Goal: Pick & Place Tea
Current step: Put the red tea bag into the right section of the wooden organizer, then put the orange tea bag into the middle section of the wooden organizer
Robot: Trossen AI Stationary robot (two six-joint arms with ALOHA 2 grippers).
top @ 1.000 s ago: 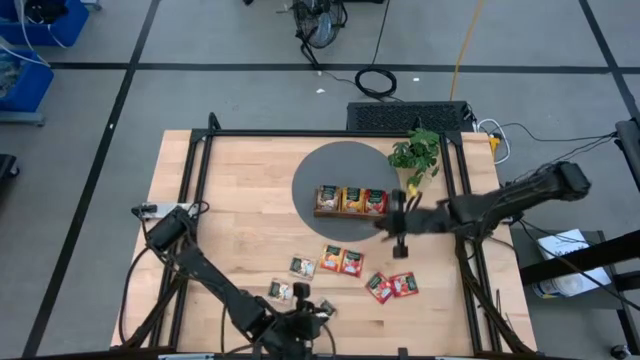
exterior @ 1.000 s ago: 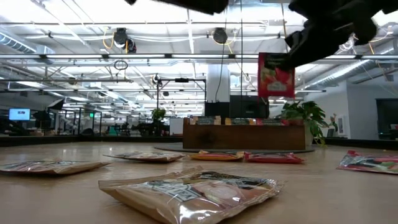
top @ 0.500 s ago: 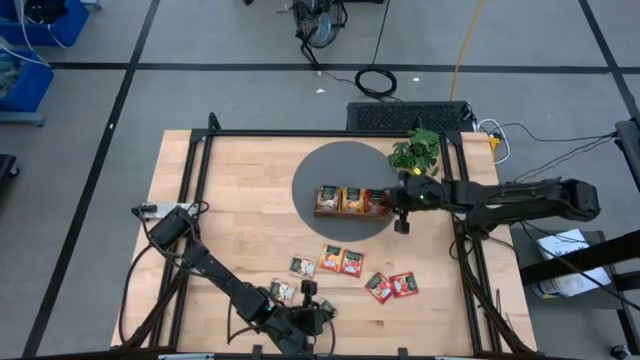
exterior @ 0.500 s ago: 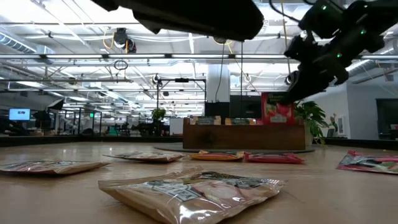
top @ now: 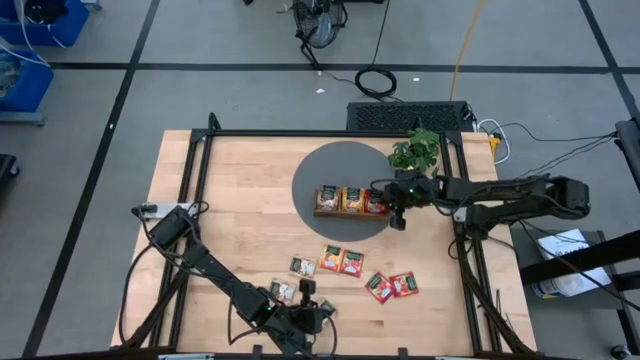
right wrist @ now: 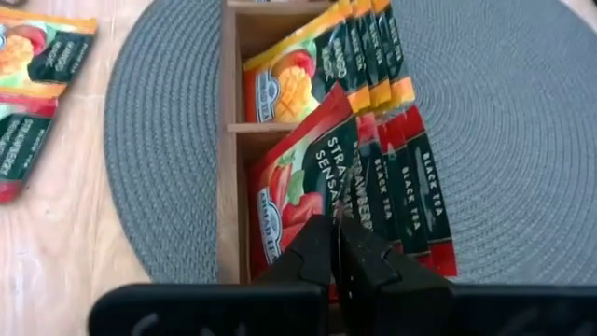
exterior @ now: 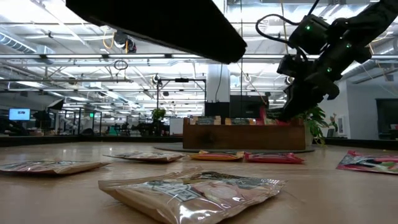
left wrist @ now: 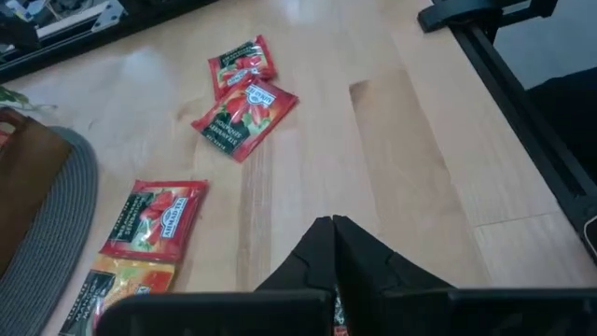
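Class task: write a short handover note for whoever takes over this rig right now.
Right gripper: shut on a red packet, lowering it into the tray's red compartment.
Left gripper: shut at the table's near edge; whether it holds anything cannot be seen.
Done: tray already holds red and yellow packets.
Left: release this one, then clear the loose packets from the table.

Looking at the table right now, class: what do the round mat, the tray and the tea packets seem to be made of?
Mat: looks like woven grey fibre or cord, matte; concentric ribbed rings show.
Tray: seems to be brown wood, smooth finish; plain flat walls and dividers.
Tea packets: probably plastic film or foil, glossy and printed; highlights, wrinkles and crimped sealed ends show.
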